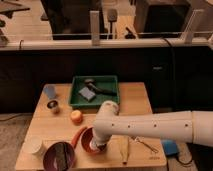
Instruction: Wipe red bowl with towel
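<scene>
The red bowl (86,138) sits on the wooden table (45,127) near its front edge, right of the larger purple bowl (59,156). My gripper (95,145) is down inside the red bowl, at the end of the white arm (150,127) that reaches in from the right. A pale patch under the gripper (92,147) may be the towel; I cannot tell it apart from the gripper. The arm's wrist hides most of the bowl's right side.
A green tray (75,100) with dark utensils stands at the back. An orange fruit (76,116), a blue cup (49,91), a small metal cup (53,106) and a white cup (34,148) are on the left. A wooden utensil (125,150) lies to the right.
</scene>
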`<state>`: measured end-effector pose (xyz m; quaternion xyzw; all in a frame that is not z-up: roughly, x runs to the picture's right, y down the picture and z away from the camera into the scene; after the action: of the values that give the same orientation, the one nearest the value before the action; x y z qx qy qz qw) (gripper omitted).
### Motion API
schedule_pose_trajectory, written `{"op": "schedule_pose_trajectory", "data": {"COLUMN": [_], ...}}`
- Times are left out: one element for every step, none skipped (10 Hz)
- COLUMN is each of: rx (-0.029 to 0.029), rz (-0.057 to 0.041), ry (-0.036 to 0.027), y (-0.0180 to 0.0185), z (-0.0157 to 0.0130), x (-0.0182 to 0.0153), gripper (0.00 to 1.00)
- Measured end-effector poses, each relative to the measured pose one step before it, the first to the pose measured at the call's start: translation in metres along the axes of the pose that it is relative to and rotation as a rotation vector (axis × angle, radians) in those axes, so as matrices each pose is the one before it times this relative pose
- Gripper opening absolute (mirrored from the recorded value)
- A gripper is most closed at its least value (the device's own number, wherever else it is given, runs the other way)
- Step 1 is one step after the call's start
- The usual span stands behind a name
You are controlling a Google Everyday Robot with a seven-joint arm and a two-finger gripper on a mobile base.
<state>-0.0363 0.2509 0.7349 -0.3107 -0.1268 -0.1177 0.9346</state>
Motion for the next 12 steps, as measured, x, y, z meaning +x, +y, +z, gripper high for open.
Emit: {"op": "schedule_pose_trajectory", "data": {"rx": [-0.00805,-0.00326,0.00004,0.01913,0.03217,0.05172,0.03079,0.01282,-0.00013,-0.02278,-0.02625,-0.01841], "rz": [-0.00107,-0.00331,-0.00348,-0.01891,-0.01682,-0.03891,-0.03392,-0.01515,-0.01690,-0.01695,-0.00934,-0.00035], "ry": [0.02026,0.01124,0.00957,-0.01069,-0.03025,-0.08096,-0.07022,-0.03747,-0.02969,-0.02382,-0.01188,-0.00521], "y": [-0.01054,-0.00565,-0.00759,-0.00777,-0.00594,-0.01219,-0.00828,-0.00280,-0.00098,0.00345,0.00758,0.00659], "z": [-0.00376,-0.00178,-0.00228,-0.00205,-0.00117,0.00237,0.00637,0.00474,0.00651,0.01091,0.00963,0.00449], "x": [0.00731,0.00466,0.00533,0.00114,-0.00238,-0.01849,-0.01704,-0.00694,-0.00799,-0.00962,-0.00602,-0.00318], "gripper": [0.00,0.00,0.00,0.00,0.00,0.00,0.00,0.00,0.00,0.00,0.00,0.00]}}
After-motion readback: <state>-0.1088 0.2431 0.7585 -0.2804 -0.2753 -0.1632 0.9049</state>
